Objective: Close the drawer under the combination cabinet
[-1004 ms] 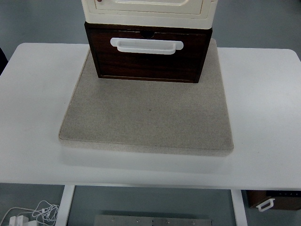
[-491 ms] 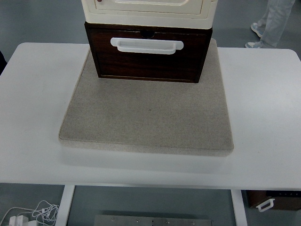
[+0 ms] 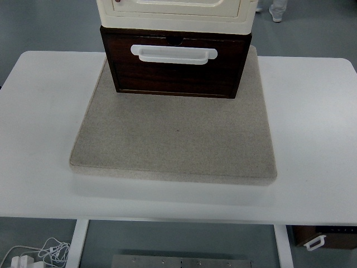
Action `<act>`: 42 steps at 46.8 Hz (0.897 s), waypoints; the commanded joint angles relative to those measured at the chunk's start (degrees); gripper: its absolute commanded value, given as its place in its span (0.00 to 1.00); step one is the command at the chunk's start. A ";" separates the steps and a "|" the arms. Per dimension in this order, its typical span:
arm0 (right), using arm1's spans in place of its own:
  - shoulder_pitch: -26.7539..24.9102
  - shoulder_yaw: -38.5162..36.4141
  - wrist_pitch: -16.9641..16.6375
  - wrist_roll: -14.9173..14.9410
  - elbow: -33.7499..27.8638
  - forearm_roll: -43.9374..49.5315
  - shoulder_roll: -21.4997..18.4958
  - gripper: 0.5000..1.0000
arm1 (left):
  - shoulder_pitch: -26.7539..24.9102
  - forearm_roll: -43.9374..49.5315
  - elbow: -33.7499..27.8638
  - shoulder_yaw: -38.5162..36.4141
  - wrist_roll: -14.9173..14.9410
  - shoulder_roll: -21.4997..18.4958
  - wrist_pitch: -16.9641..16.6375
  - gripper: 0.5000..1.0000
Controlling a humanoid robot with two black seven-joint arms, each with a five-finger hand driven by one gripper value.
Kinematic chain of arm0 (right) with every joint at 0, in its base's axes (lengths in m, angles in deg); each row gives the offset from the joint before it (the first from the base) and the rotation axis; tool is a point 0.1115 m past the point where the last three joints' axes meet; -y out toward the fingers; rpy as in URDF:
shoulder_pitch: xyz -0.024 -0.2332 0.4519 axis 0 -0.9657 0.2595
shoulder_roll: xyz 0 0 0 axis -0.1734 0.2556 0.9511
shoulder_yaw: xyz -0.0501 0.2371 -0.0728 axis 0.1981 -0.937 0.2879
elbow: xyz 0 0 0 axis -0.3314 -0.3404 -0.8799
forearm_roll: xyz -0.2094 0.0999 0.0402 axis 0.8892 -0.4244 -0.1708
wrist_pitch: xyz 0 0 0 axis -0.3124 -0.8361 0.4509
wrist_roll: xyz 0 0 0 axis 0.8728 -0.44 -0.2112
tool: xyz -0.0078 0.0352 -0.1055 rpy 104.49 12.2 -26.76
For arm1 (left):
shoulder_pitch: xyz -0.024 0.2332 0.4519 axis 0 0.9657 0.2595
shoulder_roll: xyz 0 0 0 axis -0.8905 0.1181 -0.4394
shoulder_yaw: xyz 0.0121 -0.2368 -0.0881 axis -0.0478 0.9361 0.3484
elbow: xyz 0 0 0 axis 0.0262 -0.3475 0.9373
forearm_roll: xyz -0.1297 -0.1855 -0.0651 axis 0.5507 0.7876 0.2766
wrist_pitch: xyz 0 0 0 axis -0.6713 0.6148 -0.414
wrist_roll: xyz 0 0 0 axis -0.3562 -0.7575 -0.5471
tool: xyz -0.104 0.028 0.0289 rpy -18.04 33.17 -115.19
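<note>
1. the combination cabinet [image 3: 175, 11] stood at the far middle of the white table [image 3: 39, 128], its cream upper unit cut off by the top edge of the view.
2. the drawer [image 3: 177, 66], dark wood-grain brown, sat directly beneath the cream unit and lay flush under the cream front; judged from the lack of overhang, it was closed.
3. a white handle [image 3: 173, 53] ran across the upper part of the drawer front, offering a broad flat face; a push on or just below it would likely drive the drawer no further back.
4. a grey mat [image 3: 175, 137] lay under the cabinet and spread toward the near table edge, probably placed to keep the cabinet from sliding when the drawer was pushed.
5. neither robot hand appeared in the view, so whether the fingers were spread, curled or holding anything could not be told; no arm entered from either side edge.
6. the bare mat in front of the drawer left an unobstructed approach path.
7. a person's shoes [image 3: 274, 11] showed on the floor at the top right, well apart from the cabinet.
8. white cables [image 3: 39, 254] lay on the floor below the table at the bottom left, and a small dark unit with a white handle [image 3: 323, 237] sat below at the bottom right.
</note>
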 commanded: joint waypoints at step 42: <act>0.01 -0.34 -0.35 0.00 0.08 -0.07 0.00 0.90 | 15.41 13.72 6.91 -0.88 2.26 14.31 2.52 0.99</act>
